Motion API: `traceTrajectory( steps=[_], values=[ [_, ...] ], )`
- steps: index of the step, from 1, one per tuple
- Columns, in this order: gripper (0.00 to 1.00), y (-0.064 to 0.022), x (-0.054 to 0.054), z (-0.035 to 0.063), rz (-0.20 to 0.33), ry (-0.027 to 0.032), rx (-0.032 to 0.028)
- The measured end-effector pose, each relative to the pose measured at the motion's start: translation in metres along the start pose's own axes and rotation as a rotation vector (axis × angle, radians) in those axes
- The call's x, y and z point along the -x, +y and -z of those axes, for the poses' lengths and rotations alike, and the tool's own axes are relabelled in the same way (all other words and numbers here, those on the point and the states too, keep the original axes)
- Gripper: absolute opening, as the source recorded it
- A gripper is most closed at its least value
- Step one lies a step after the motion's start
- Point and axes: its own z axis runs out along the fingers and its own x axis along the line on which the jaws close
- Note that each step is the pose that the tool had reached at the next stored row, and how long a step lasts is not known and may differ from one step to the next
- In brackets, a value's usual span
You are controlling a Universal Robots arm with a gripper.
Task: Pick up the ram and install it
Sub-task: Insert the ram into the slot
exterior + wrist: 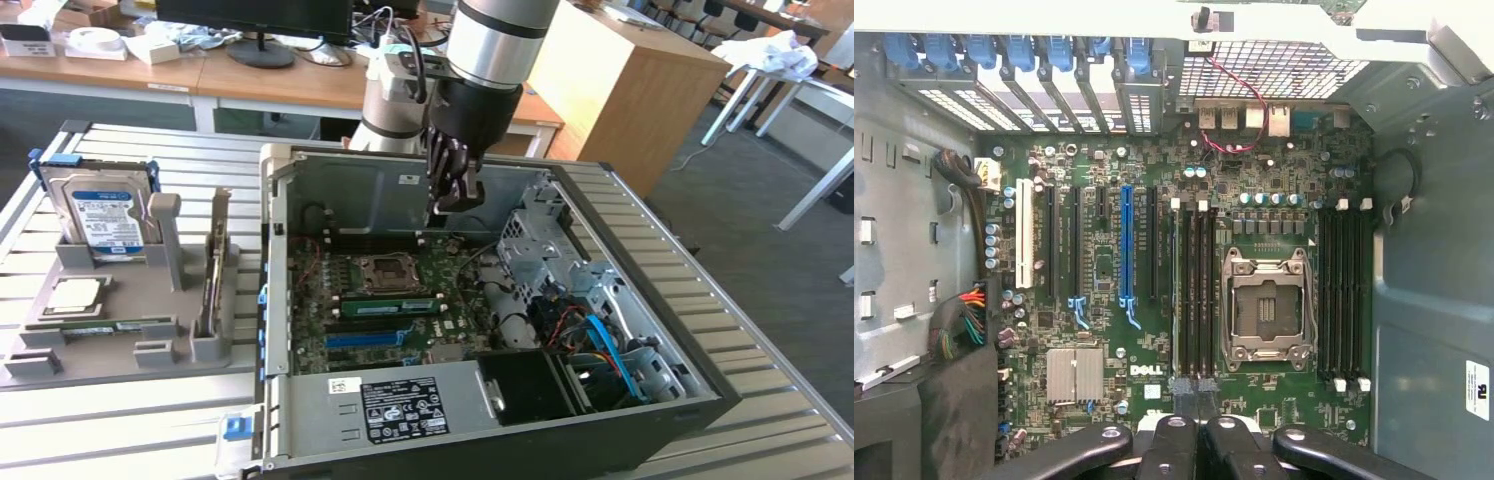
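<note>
While the gripper (454, 198) hangs inside the open computer case (400, 185), clear of the motherboard (461, 300), its 2 fingers (1174, 440) sit pressed together with no part between them; it grips nothing.

The ram (387, 303) stands on edge in 1 memory slot below the gripper, just beside the processor socket (383, 268) and apart from the fingertips. It stands upright because the slot takes its contact edge downward, which leaves the chip face exposed in the exterior view. In the wrist view its top edge reads as a pale line in the bank of slots just ahead of the fingertips. The closed fingers line up with that bank, and as a judgement this stance suits pressing along a thin edge, not grasping.

Judged from this layout, the stick is already seated. Latch engagement at the slot ends cannot be confirmed.

A 2nd green stick (107, 326) stands on edge in the grey fixture (120, 352), outside the case and well apart from the gripper.
</note>
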Motion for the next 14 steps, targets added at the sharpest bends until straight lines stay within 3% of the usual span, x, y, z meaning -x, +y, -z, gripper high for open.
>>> traceTrajectory(
  steps=[6,14],
  values=[
    [0.10,-0.0020,0.000,0.0001,0.000,0.0002,0.0001],
    [0.10,-0.0120,0.000,0.0000,0.000,0.0001,0.0001]
  ],
)
